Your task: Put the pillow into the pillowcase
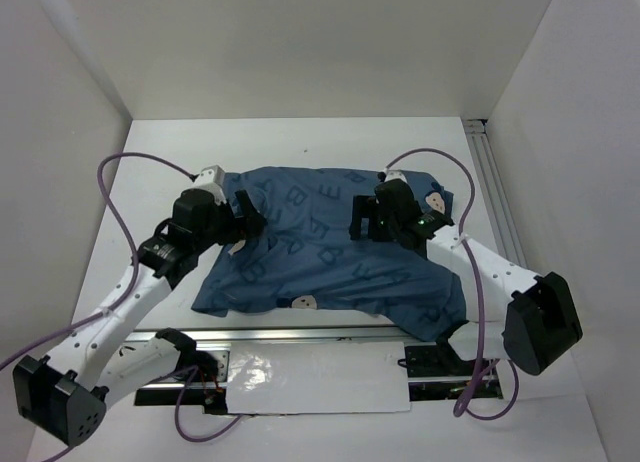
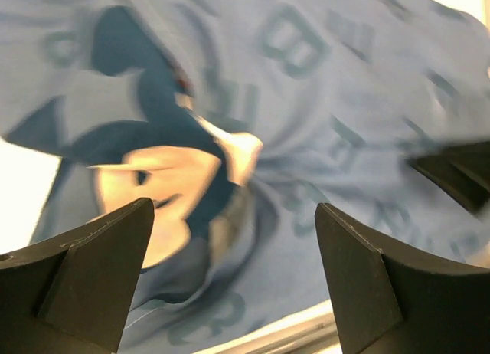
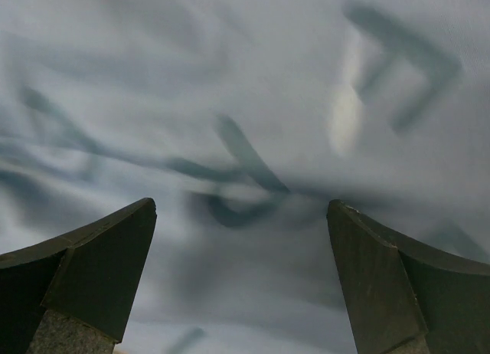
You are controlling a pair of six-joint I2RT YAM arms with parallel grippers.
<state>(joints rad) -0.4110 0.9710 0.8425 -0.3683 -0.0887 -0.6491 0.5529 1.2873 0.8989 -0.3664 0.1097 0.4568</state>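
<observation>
The blue pillowcase (image 1: 330, 252), printed with darker blue letters and mouse faces, lies spread and rumpled across the middle of the table. No part of the pillow shows in any view. My left gripper (image 1: 252, 212) hovers over the case's left part, open, with nothing between its fingers. In the left wrist view that gripper (image 2: 233, 208) frames blurred blue cloth (image 2: 321, 101) and a mouse face (image 2: 153, 185). My right gripper (image 1: 358, 219) is open over the upper middle of the case. The right wrist view shows its open gripper (image 3: 241, 204) above lettered cloth (image 3: 245, 101).
An aluminium rail (image 1: 300, 334) runs along the near edge below the case, with a crinkled white sheet (image 1: 310, 377) in front of it. Another rail (image 1: 495, 182) lines the right side. White walls close the table in on three sides. Purple cables loop off both arms.
</observation>
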